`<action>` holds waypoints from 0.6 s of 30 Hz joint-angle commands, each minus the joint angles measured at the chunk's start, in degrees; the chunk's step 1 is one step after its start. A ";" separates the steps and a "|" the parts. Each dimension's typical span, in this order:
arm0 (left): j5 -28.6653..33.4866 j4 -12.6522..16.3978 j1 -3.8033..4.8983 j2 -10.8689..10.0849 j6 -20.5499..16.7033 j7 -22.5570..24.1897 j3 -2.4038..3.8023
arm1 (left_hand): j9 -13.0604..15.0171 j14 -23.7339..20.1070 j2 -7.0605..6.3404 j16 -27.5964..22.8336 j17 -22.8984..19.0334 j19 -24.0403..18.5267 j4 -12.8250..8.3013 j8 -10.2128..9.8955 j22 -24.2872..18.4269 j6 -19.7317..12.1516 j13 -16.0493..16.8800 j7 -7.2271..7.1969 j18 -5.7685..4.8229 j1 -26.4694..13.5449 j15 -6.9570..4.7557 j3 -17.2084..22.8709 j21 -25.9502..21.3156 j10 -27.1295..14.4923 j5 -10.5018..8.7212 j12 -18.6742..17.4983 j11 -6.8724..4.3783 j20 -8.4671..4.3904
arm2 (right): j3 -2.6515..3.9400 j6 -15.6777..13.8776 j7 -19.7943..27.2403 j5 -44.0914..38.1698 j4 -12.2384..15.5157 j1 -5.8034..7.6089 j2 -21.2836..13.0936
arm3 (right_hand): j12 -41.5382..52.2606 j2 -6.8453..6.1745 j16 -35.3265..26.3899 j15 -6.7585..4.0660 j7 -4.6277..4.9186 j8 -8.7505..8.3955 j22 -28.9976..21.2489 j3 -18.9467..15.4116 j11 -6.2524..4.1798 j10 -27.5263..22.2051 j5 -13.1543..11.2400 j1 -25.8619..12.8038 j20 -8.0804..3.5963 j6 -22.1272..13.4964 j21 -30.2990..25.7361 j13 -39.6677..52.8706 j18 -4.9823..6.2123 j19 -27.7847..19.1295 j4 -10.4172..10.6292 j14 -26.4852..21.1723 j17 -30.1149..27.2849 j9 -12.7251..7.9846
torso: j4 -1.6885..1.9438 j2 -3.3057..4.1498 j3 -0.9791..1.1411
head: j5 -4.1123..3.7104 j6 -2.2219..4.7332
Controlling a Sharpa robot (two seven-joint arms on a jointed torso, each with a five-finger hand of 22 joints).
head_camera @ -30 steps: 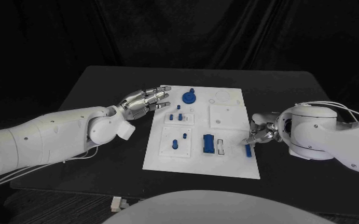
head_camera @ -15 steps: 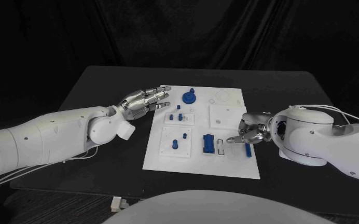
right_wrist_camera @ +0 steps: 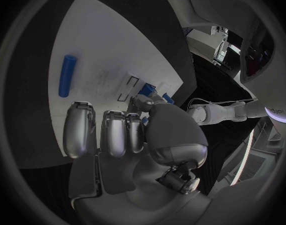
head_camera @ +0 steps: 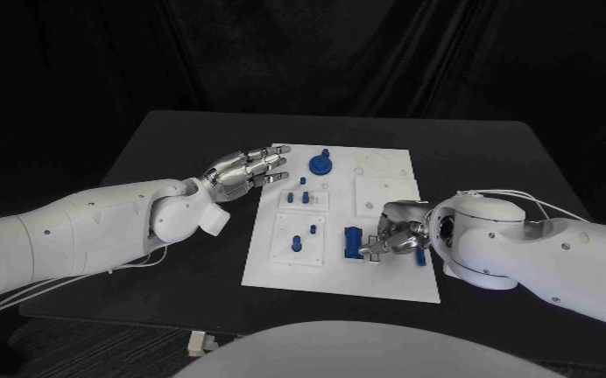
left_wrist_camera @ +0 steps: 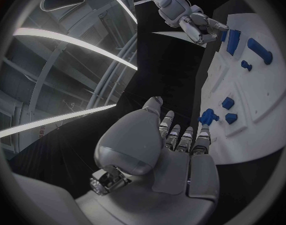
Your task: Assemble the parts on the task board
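The fingers of the right hand (head_camera: pixel 394 236) are curled downward over the near right part of the white rectangular task board (head_camera: pixel 385 192), their tips just beside a narrow white-rimmed slot (head_camera: pixel 374 248); whether anything is pinched between them cannot be told, and nothing is plainly held. A blue rectangular block (head_camera: pixel 351 242) stands just left of that slot, and a short blue cylindrical peg (right_wrist_camera: pixel 67 75) lies loose on the board close to its right edge, beside the hand. The step in hand is judged to be a reach for a part near the slot; it would be done best by lowering the fingertips squarely, so the neighbouring block is not knocked. The left hand (head_camera: pixel 243 171) hovers with fingers extended and slightly apart, empty, at the board's far left edge above the black table (head_camera: pixel 165 142). A blue round knobbed disc (head_camera: pixel 320 164) sits near the board's far edge, and small blue studs (head_camera: pixel 298 196) stand left of centre. Open table is left beyond the far and right edges of the board for withdrawal; the near right corner is crowded by the right forearm.
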 commanded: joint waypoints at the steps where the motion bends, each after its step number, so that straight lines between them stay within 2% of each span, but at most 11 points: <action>1: 0.22 0.04 -0.08 0.04 0.79 0.55 0.05 | 0.08 -0.01 0.63 0.25 0.06 0.02 -0.03 0.27 -0.04 0.12 0.05 0.41 0.92 -0.01 0.49 0.36 0.28 -0.06 0.34 0.24 0.43 0.30 | 0.04 -0.78 1.64 -0.53 -0.58 -0.71 0.71 | 0.15 -0.18 0.25 -0.45 -0.22 3.41 10.93 -0.05 -0.39 5.85 -0.25 0.37 -0.28 0.30 -0.39 15.07 -0.02 1.63 -0.26 4.86 7.65 6.20 | 0.03 0.04 -0.01 | -0.02 -0.01; 8: 0.22 -0.09 -0.13 0.11 0.91 0.50 0.05 | 0.08 -0.01 0.63 0.25 0.06 0.02 -0.03 0.27 -0.04 0.12 0.05 0.41 0.92 -0.01 0.49 0.36 0.28 -0.06 0.34 0.24 0.43 0.30 | 0.04 -1.35 2.35 -0.53 -1.52 -1.50 1.94 | 0.15 -0.21 0.24 -0.45 -0.22 3.45 10.92 -0.06 -0.39 5.85 -0.30 0.47 -0.29 0.30 -0.45 15.07 -0.01 1.62 -0.34 4.85 7.62 6.27 | 0.05 0.02 -0.01 | 0.00 -0.01; 18: 0.22 -0.23 -0.24 0.19 0.99 0.30 0.05 | 0.08 -0.01 0.63 0.25 0.06 0.02 -0.03 0.27 -0.04 0.12 0.05 0.41 0.92 -0.01 0.49 0.36 0.28 -0.06 0.34 0.24 0.43 0.30 | 0.04 -1.55 2.60 -0.53 -2.07 -1.68 2.34 | 0.15 -0.12 0.08 -0.47 -0.23 2.95 10.82 -0.05 -0.40 5.85 -0.46 0.49 -0.30 -0.05 -0.75 15.07 0.06 1.52 -0.33 4.78 7.21 6.19 | 0.00 0.01 0.00 | 0.02 -0.01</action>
